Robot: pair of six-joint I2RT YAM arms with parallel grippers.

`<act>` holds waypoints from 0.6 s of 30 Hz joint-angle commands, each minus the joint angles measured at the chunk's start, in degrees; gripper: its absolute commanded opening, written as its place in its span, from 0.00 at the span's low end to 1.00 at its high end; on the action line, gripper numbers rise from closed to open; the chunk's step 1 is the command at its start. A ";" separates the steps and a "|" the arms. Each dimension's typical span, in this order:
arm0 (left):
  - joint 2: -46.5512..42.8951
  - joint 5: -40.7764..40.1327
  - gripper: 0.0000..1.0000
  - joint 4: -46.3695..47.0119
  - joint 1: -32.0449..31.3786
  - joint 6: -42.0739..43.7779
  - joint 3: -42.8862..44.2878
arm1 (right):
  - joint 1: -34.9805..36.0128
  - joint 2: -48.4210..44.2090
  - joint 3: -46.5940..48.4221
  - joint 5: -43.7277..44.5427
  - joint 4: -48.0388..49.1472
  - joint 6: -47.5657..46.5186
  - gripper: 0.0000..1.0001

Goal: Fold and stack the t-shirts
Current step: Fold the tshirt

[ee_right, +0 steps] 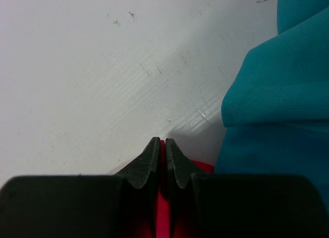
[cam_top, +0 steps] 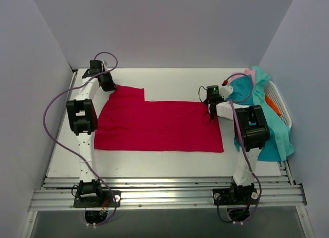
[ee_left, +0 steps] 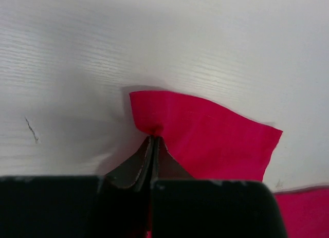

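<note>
Red t-shirt (cam_top: 154, 126): laid flat across the middle of the table (cam_top: 169, 163), with one sleeve reaching toward the far left.
Left gripper (cam_top: 109, 85): clenched on the edge of that sleeve; the red cloth is seen pinched between its tips in the left wrist view.
Right gripper (cam_top: 211, 112): clenched on the shirt's far-right corner; a strip of red is seen between its closed tips.
Teal t-shirts (cam_top: 270, 130): heaped at the right, draped over the white basket (cam_top: 281, 100), just beside the right gripper.
Pink t-shirt (cam_top: 250, 72): a small part is seen at the heap's far end.
</note>
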 commanded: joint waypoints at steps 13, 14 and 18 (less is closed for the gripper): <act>-23.12 -3.88 0.02 9.21 -0.42 3.12 -22.87 | -0.59 -13.46 -3.36 0.92 -4.27 -0.04 0.00; -25.30 -4.32 0.02 9.56 -0.42 3.47 -24.36 | -0.68 -13.99 -3.97 0.75 -4.18 0.05 0.00; -31.72 -7.22 0.02 12.11 -0.33 4.00 -33.94 | -0.50 -16.28 -6.96 0.57 -4.27 0.49 0.00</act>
